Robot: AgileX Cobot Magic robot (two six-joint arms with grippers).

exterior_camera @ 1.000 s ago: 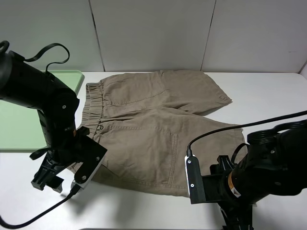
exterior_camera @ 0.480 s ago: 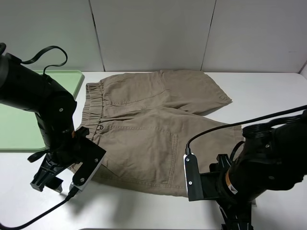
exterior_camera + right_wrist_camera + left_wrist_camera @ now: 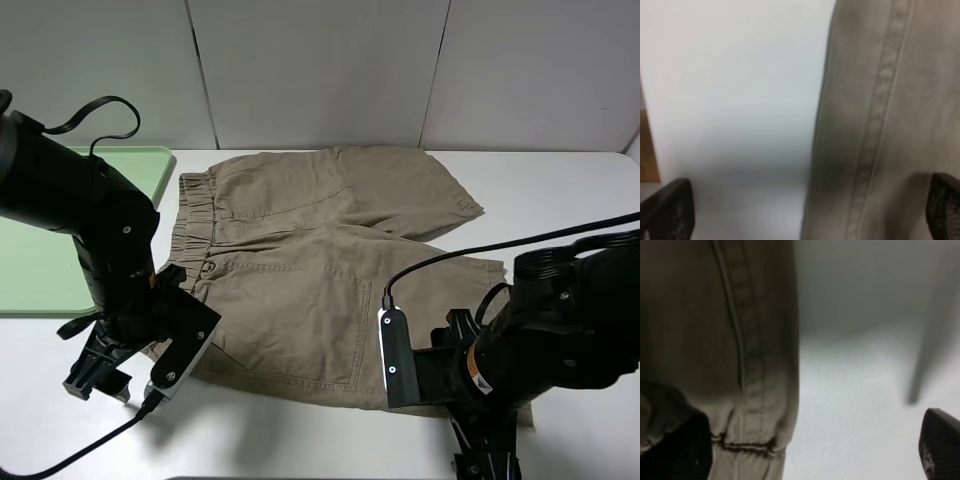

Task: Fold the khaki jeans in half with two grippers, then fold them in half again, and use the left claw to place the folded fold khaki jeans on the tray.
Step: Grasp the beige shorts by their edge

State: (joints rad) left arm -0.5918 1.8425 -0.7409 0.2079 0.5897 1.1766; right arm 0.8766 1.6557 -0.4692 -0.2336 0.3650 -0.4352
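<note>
The khaki jeans [image 3: 310, 260] lie spread flat on the white table, waistband to the left and legs to the right. My left gripper [image 3: 105, 378] hangs low at the near waistband corner. In the left wrist view it [image 3: 805, 450] is open, one fingertip [image 3: 675, 450] over the cloth's seamed edge [image 3: 750, 390] and the other over bare table. My right gripper [image 3: 487, 462] is low at the near leg's hem. In the right wrist view it [image 3: 805, 210] is open, straddling the hem edge [image 3: 875, 125]. The mint-green tray [image 3: 40, 270] lies at the far left, partly behind the left arm.
The white table [image 3: 560, 200] shows bare surface to the right of the shorts and along the front edge. A pale panelled wall [image 3: 320, 70] stands behind. Black cables trail from both arms.
The right arm has shifted a little left, closer to the near leg's hem. The left arm dropped slightly a second ago and has held still since. The shorts have not moved.
</note>
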